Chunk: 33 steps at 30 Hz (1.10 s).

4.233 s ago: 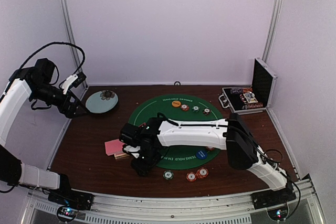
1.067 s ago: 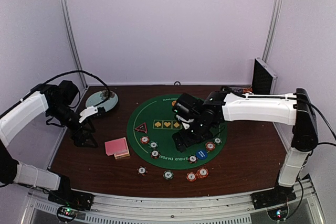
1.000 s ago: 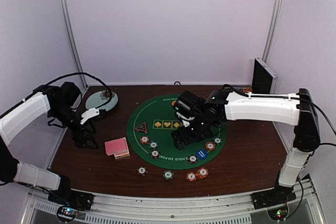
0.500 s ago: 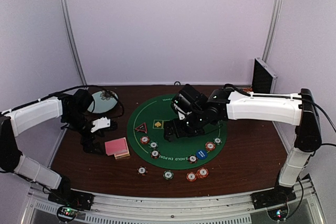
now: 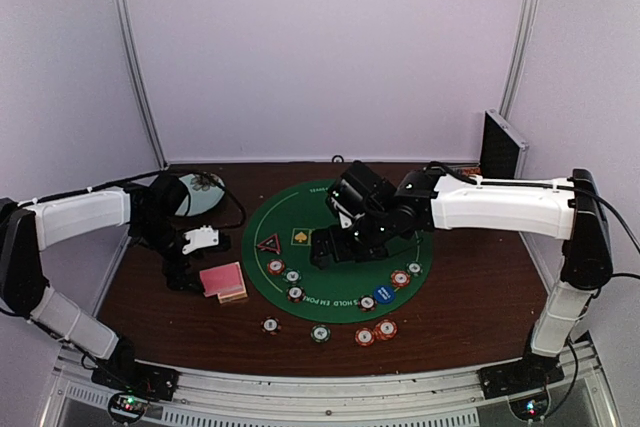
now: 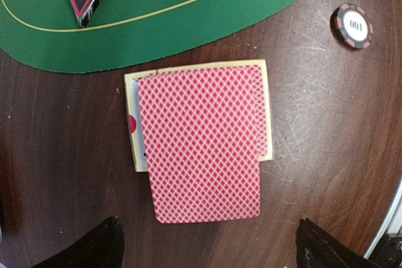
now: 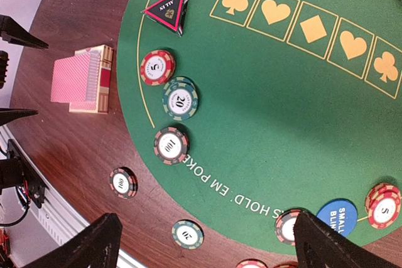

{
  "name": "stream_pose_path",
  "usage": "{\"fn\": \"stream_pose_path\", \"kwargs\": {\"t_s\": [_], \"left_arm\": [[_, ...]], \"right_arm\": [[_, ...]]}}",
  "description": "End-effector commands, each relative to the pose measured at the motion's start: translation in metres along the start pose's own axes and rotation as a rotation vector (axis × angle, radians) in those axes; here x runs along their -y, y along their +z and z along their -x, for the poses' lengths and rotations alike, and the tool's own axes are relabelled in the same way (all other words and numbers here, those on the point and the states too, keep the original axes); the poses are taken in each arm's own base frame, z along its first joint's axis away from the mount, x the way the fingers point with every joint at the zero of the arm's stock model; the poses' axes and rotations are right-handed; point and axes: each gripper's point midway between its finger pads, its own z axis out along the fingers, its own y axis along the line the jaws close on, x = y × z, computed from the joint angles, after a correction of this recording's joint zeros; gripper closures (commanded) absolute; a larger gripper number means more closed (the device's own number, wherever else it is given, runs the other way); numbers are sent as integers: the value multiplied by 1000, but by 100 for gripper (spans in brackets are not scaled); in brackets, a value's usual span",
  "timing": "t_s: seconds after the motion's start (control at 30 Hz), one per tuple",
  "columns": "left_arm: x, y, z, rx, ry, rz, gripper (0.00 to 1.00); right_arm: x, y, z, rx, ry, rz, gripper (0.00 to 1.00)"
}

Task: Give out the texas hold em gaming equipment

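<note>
A deck of pink-backed playing cards (image 5: 222, 281) lies on the brown table left of the green mat, its top card slid off to the left (image 6: 201, 149). My left gripper (image 5: 185, 272) hovers just left of the deck, open, with nothing between its fingers (image 6: 210, 249). My right gripper (image 5: 325, 250) hangs open and empty over the mat's left-centre (image 7: 207, 243). Below it lie the black-red triangle marker (image 7: 168, 9), a red chip (image 7: 157, 67), a green chip (image 7: 180, 98) and a black chip (image 7: 171, 145). A blue disc (image 5: 383, 294) sits near the mat's front.
More chips (image 5: 320, 333) lie on the wood in front of the green mat (image 5: 330, 282). A pale blue plate (image 5: 205, 187) sits at back left, partly behind the left arm. The open aluminium case (image 5: 497, 157) stands at back right.
My left arm has swung right and forward from the table's left edge to beside the card deck. My right gripper has drifted right over the mat. The left stays open; the right has opened from half-shut.
</note>
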Motion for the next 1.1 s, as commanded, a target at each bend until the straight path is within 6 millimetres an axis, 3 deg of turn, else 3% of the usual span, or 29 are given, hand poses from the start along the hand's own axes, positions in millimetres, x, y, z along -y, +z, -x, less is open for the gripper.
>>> {"fn": "stream_pose_path", "kwargs": {"t_s": [0.0,1.07], "left_arm": [[-5,8,0,-9,-11,18,2],[-6,31,-5,-47,-61,-5,2]], "right_arm": [[1,-1,2,13,16,5,0],[8,-3,-3,14,23,-8,0]]}}
